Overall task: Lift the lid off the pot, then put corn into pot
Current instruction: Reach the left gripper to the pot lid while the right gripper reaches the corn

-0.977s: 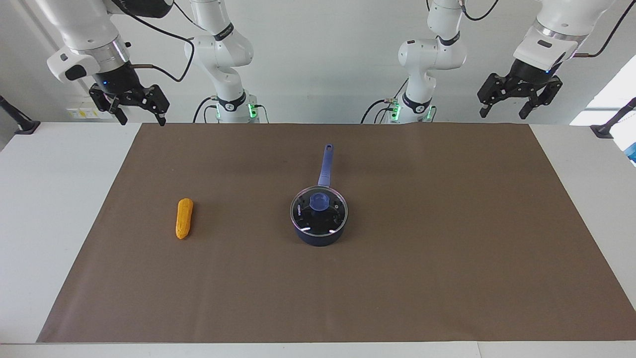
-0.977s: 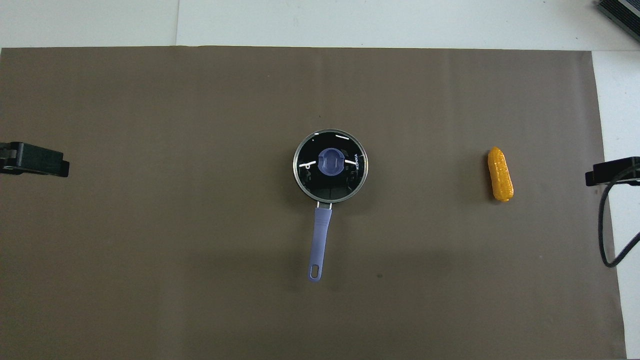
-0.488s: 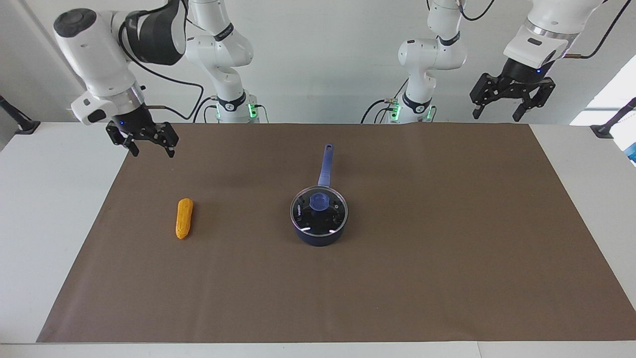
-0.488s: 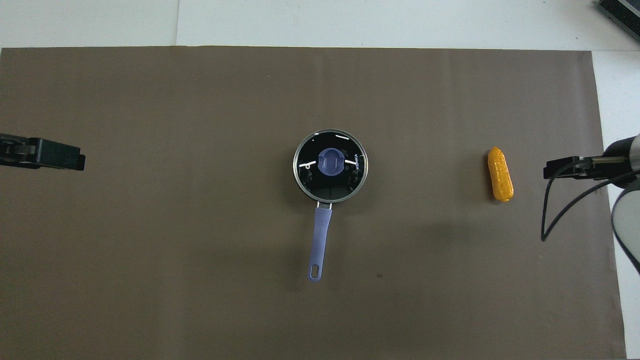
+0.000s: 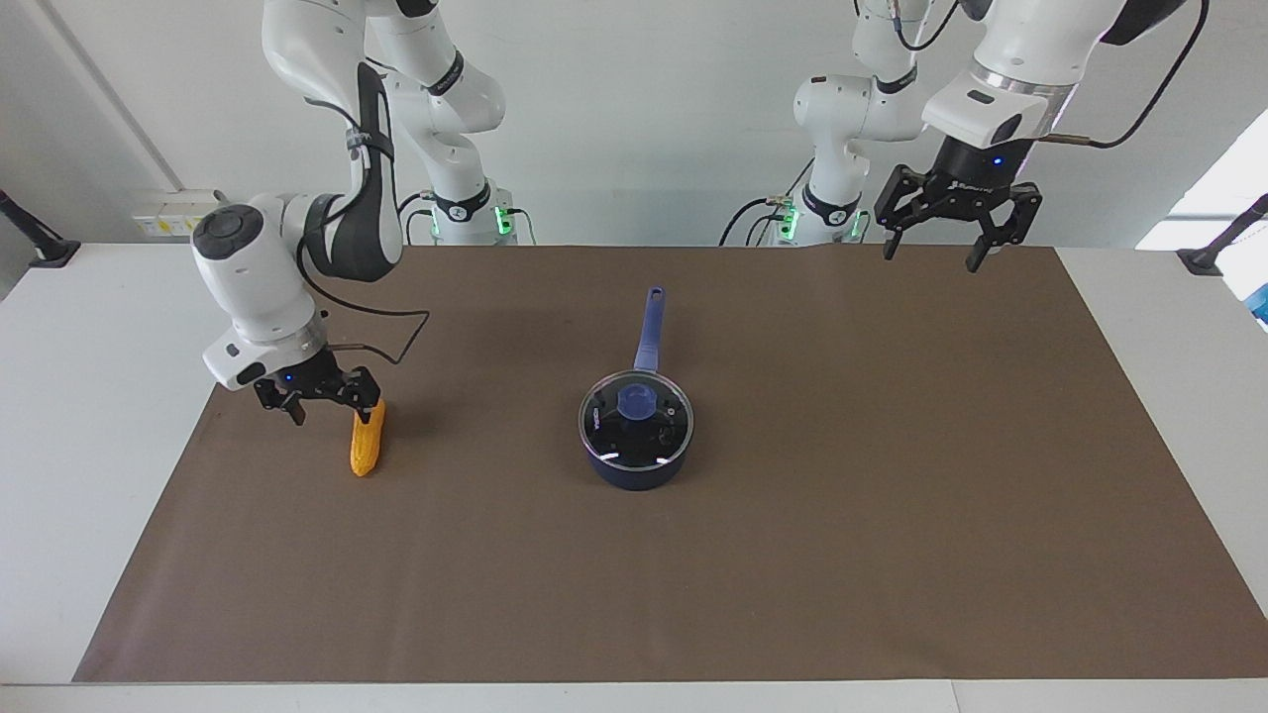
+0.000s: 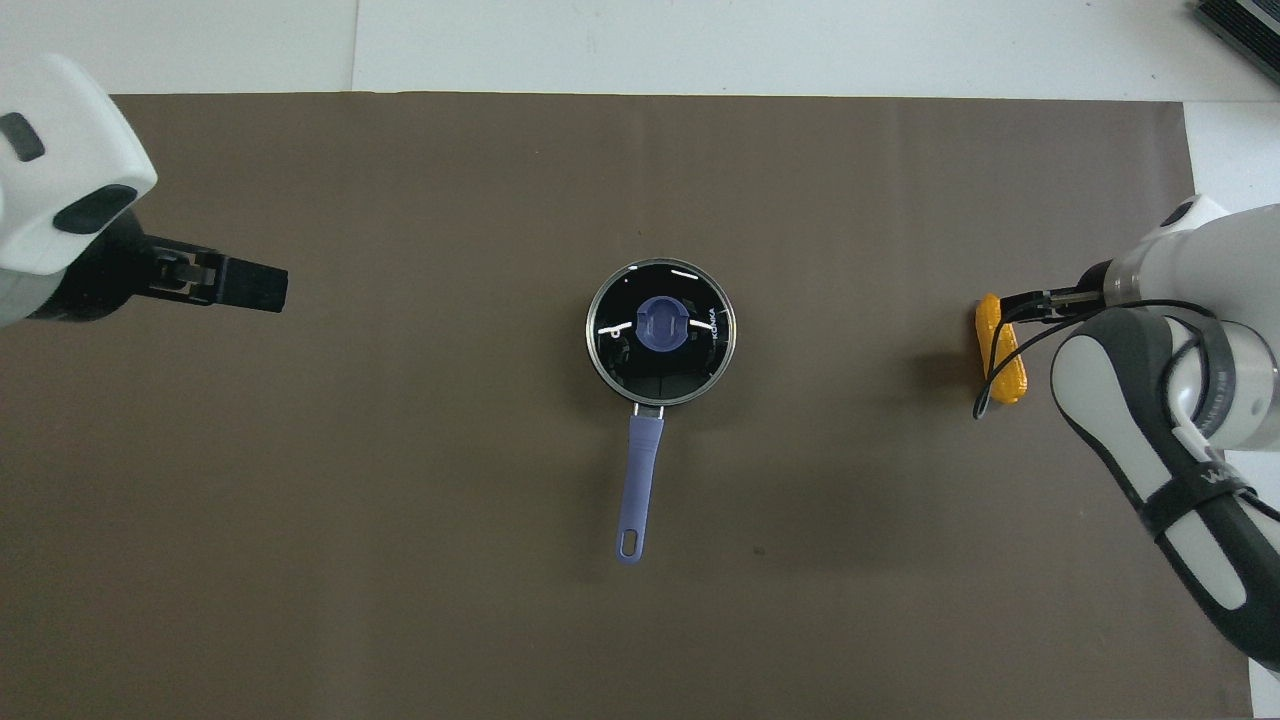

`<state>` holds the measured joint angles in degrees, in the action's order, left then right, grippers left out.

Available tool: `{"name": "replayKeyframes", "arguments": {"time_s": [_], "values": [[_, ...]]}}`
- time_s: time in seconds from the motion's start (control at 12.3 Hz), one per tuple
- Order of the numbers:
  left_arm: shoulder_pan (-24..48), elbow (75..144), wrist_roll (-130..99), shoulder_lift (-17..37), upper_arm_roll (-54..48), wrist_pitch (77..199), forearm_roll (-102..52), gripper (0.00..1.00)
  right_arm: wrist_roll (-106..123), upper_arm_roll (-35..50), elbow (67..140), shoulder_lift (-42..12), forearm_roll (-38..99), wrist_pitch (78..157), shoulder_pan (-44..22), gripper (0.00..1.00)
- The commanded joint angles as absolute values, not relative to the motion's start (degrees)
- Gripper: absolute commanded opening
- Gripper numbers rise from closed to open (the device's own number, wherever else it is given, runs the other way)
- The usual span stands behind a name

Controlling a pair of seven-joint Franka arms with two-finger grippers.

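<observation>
Corn (image 5: 365,448) partly hidden by right end effector (image 5: 331,409) (fingers apart); left end effector (image 5: 935,248) apart; lid (image 5: 636,419) on pot (image 5: 635,473).

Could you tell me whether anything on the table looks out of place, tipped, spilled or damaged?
Nothing stands out: the lid sits squarely on the upright pot, and the corn lies whole on the mat.

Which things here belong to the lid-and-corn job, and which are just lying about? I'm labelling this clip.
Job:
lid
pot
corn
right gripper, open, at the corn
left gripper, open, raised

Lying about:
brown mat
</observation>
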<state>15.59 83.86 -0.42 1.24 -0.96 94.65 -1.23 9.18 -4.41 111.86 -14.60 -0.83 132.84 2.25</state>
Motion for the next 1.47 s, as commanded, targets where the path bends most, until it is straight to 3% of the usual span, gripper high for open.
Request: {"name": "replayKeyframes", "arguments": {"time_s": [0.0,0.16,0.57,1.06,1.14,1.22,1.3,1.38], "values": [[19.9,84.8,-1.3,3.3,-0.1,98.3,-1.4,1.00,11.3,-4.0,111.2,-17.6,-1.4,135.2,2.7,1.00],[23.2,84.8,-5.7,5.2,-0.1,100.4,-1.3,1.00,11.5,-4.0,111.7,-20.0,-1.4,136.7,3.1,1.00],[30.8,83.7,-17.7,12.5,0.2,105.5,0.1,1.00,11.9,-4.0,115.4,-17.9,-1.4,133.9,3.3,1.00],[39.1,73.9,-34.8,26.1,0.2,108.5,5.3,1.00,10.1,-3.9,115.0,-17.8,-1.1,131.7,2.6,1.00],[39.6,73.7,-36.2,27.2,0.3,109.5,5.4,1.00,10.0,-3.9,114.8,-17.8,-1.1,131.1,2.6,0.95],[40.0,73.7,-36.9,28.2,0.3,111.3,5.4,1.00,10.1,-4.0,114.4,-18.0,-1.1,131.0,2.5,0.67],[40.0,73.7,-36.9,28.8,0.3,112.4,5.4,1.00,10.0,-4.0,113.4,-18.3,-1.1,130.0,2.5,0.25],[40.0,73.7,-36.9,29.3,0.3,113.6,5.5,1.00,9.9,-3.9,112.7,-18.4,-1.1,128.1,2.5,0.00]]}}
